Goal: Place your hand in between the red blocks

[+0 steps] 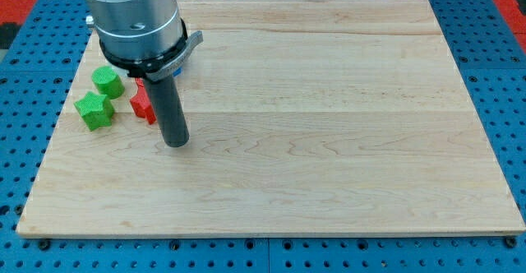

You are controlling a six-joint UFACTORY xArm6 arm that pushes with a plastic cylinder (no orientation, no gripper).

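Note:
My tip point(176, 141) rests on the wooden board point(329, 125), just to the lower right of a red block point(143, 106) whose shape is partly hidden by the rod. A sliver of a second red block point(140, 82) shows above it, mostly hidden behind the arm. A green round block point(107, 81) and a green star-shaped block point(93, 110) lie to the left of the red ones.
The arm's grey body point(136, 18) covers the board's upper left and hides whatever lies beneath it. The board's left edge is close to the green blocks. Blue pegboard point(25, 141) surrounds the board.

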